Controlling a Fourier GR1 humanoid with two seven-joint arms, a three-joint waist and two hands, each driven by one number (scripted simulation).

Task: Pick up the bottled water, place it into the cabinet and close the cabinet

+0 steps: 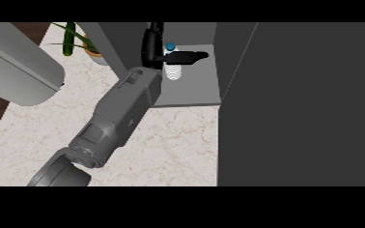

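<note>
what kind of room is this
Likely a kitchen: a marble-look counter, an open dark cabinet with a water bottle inside, and a potted plant at the back.

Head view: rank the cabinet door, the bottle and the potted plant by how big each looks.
1. Cabinet door, by far the largest.
2. Potted plant, cut off by the frame's edge.
3. Bottle, partly hidden by the left hand.
Plant and bottle look close, so their order is unsure.
</note>
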